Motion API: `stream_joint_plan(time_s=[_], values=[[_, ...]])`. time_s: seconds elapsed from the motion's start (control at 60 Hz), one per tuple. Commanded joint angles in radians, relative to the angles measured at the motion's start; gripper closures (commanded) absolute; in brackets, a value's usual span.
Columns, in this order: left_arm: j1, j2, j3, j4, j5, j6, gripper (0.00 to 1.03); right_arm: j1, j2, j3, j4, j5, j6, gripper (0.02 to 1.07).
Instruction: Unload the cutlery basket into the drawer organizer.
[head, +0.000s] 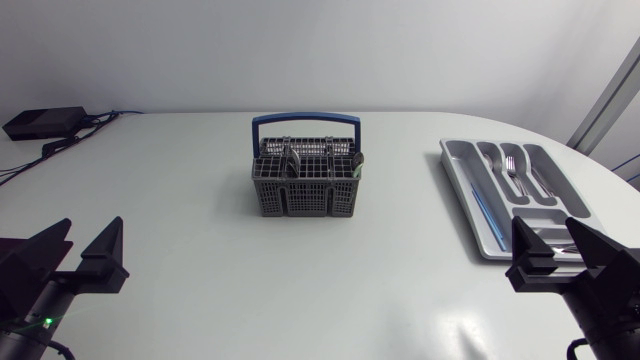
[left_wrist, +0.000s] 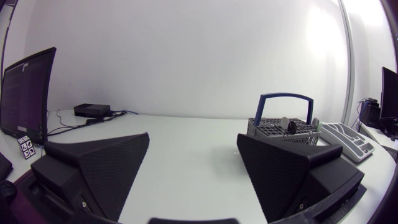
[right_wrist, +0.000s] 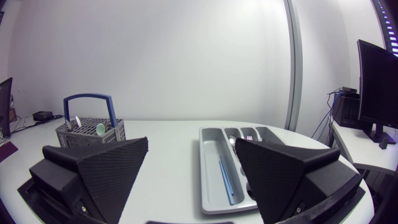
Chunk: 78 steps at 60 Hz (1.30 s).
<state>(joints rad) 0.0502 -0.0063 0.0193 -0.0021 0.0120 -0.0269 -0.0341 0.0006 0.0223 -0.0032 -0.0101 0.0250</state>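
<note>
Got the basket (head: 305, 185) in the middle of the table (head: 200, 230) with cutlery (head: 291, 160) in it, organizer (head: 470, 200) off right holding a fork (head: 510, 165), left and right jaws spread wide, empty.

A robotics lab: 2 robot arms (head: 45, 285) at a plain white table (head: 200, 230) bearing a cabled black box (head: 42, 121).

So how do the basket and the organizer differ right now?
The basket is dark grey mesh, tall, with a blue handle; the organizer is a low, pale grey tray. The basket's cutlery stands upright; the organizer's fork lies flat. Both hold cutlery.
</note>
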Motion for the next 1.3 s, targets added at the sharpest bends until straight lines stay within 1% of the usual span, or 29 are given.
stream_joint_plan(time_s=[0.0,0.367,0.517,0.867,0.983,1.133,1.283], values=[[-0.004,-0.008,-0.019,0.001,-0.007,-0.015,0.04,0.005,-0.007,-0.022,-0.004,0.006,0.0,0.06],[-0.004,-0.009,-0.019,0.004,-0.007,-0.042,0.04,0.007,-0.007,-0.022,-0.004,0.006,0.0,0.06],[0.0,-0.009,-0.021,0.027,-0.014,-0.041,0.04,0.011,-0.007,-0.024,-0.003,0.006,0.001,0.06],[0.013,0.002,0.056,0.047,-0.033,-0.042,0.04,0.014,-0.005,0.028,0.006,0.009,-0.005,0.07],[0.013,0.078,0.12,0.053,-0.033,-0.044,0.04,0.026,0.018,0.064,0.019,0.009,-0.005,0.07],[0.01,0.21,0.202,0.059,-0.035,-0.064,0.04,0.03,0.102,0.103,0.063,0.018,-0.004,0.07],[-0.026,0.284,0.268,0.059,-0.037,-0.074,0.04,0.056,0.19,0.148,0.109,0.036,-0.004,0.07]])
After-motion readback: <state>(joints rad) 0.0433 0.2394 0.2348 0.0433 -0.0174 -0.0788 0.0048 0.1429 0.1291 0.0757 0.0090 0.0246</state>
